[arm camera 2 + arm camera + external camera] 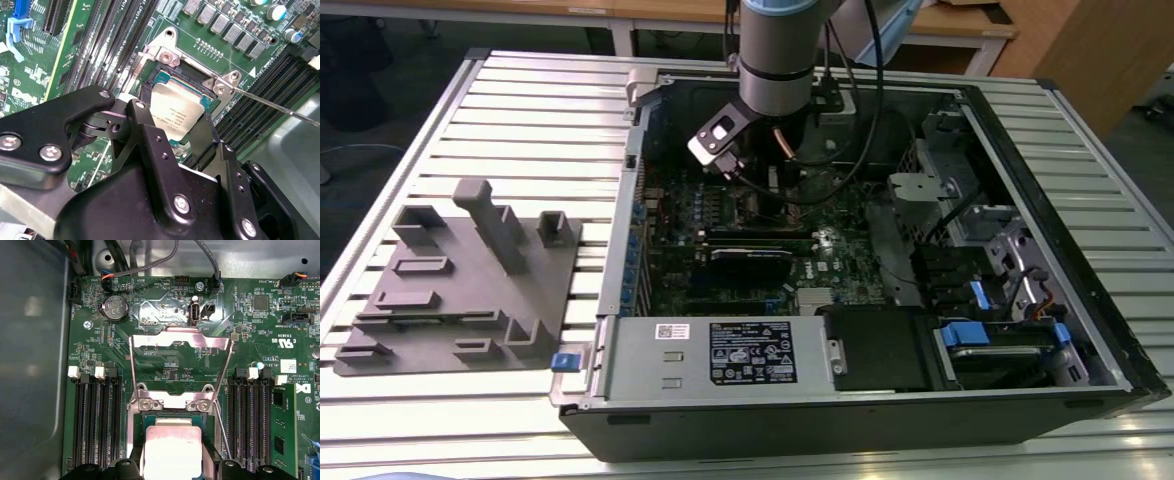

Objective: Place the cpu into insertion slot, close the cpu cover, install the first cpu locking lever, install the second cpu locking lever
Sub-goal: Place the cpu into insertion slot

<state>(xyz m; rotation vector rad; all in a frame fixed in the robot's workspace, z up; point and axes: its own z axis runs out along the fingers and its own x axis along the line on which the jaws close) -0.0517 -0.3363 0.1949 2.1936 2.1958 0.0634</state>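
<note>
The cpu, a flat silver-grey chip, is held between my gripper's two black fingers, slightly tilted just over the insertion slot. In the first wrist view the cpu covers most of the insertion slot, whose dark, teal-edged far rim still shows. The cpu cover, a thin silver frame, stands flipped open beyond the slot. Thin wire locking levers run unlatched along its sides. One lever sticks out past the slot's corner. In the exterior view the arm reaches down into the open computer case.
Long black memory slots flank the socket on both sides. A coin battery and cables lie beyond the cover. The case walls ring the motherboard. A grey fixture plate lies on the slatted table at the exterior view's left.
</note>
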